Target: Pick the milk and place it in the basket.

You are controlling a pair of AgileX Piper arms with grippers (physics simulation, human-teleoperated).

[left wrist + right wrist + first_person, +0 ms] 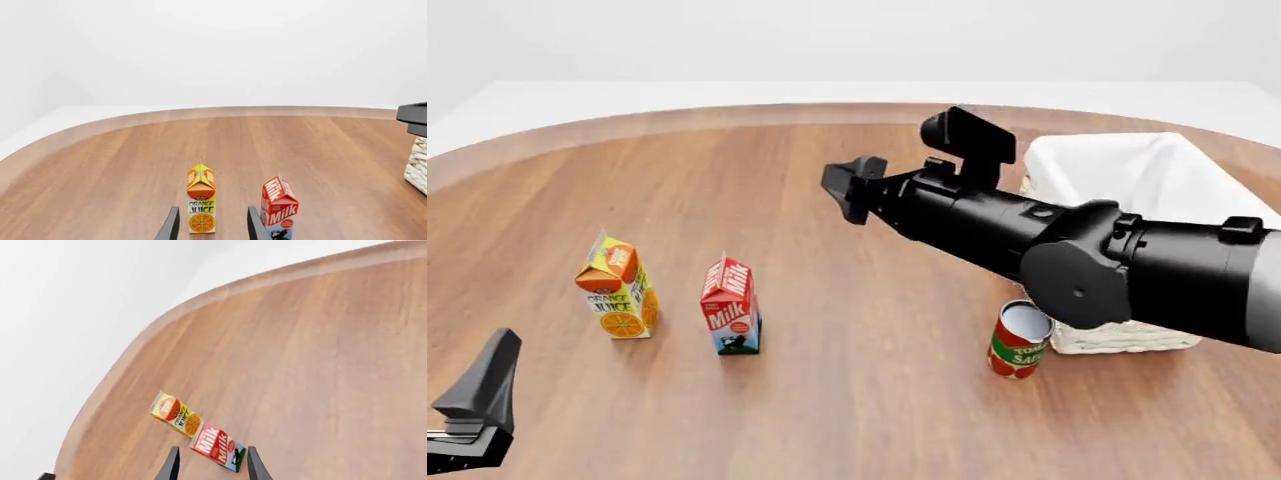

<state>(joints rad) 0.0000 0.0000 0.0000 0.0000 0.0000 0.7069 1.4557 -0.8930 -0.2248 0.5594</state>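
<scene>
Front view overlooks the table (827, 400); both wrist views share its cartons.

On the wooden bench (827, 300), the red gable-top milk carton (731, 306) stands left of centre, the orange-yellow juice carton (618, 287) just left of it; at right, a red tomato-sauce can (1018, 339) stands before the large whitish wicker basket (1121, 190).

The milk (731, 305) is a small red gable-top carton with white lettering, standing upright on the wooden table, left of centre. The basket (1174, 165), square whitish wicker with white liner, sits far right; its interior appears empty.
</scene>
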